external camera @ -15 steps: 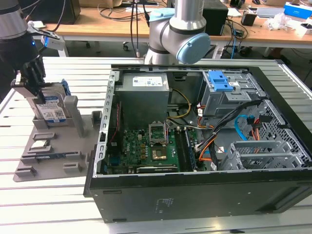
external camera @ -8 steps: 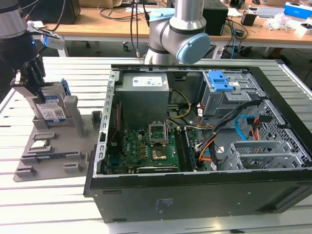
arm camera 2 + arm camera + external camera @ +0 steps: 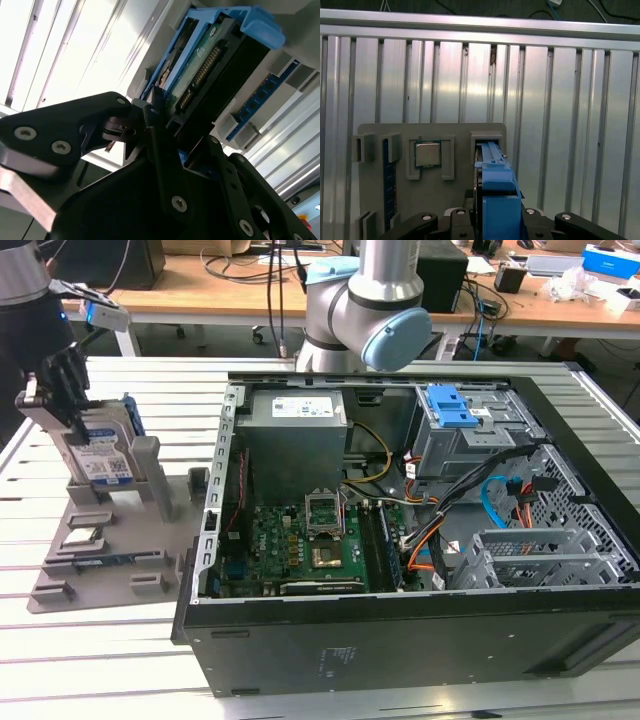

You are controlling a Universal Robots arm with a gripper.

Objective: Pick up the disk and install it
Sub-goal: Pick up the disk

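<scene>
The gripper (image 3: 62, 400) is clamped on the disk (image 3: 103, 458). In the second wrist view its two black fingers (image 3: 156, 147), matt metal with round screw heads, press against opposite faces of the drive. The one disk stands on edge in a slot of the grey holder (image 3: 110, 560), a flat moulded plastic plate with square pockets and short uprights.

The drive is a thin silver rectangle. It has a white-and-blue label on one face, a green circuit board on the other and a glossy blue plastic bracket around its rim. In the first wrist view the bracket shows edge-on as a narrow blue bar running into the holder's slot.

One small square silver chip (image 3: 427, 153) sits in a framed recess of the holder, beside the disk's slot. One long blue memory stick (image 3: 385, 175) lies in a narrow groove on the chip's far side.

The holder rests on a table (image 3: 100, 670) of ribbed, brushed aluminium slats. One open black computer case (image 3: 400, 645) lies just beside the holder, toward the exterior view's right.
</scene>
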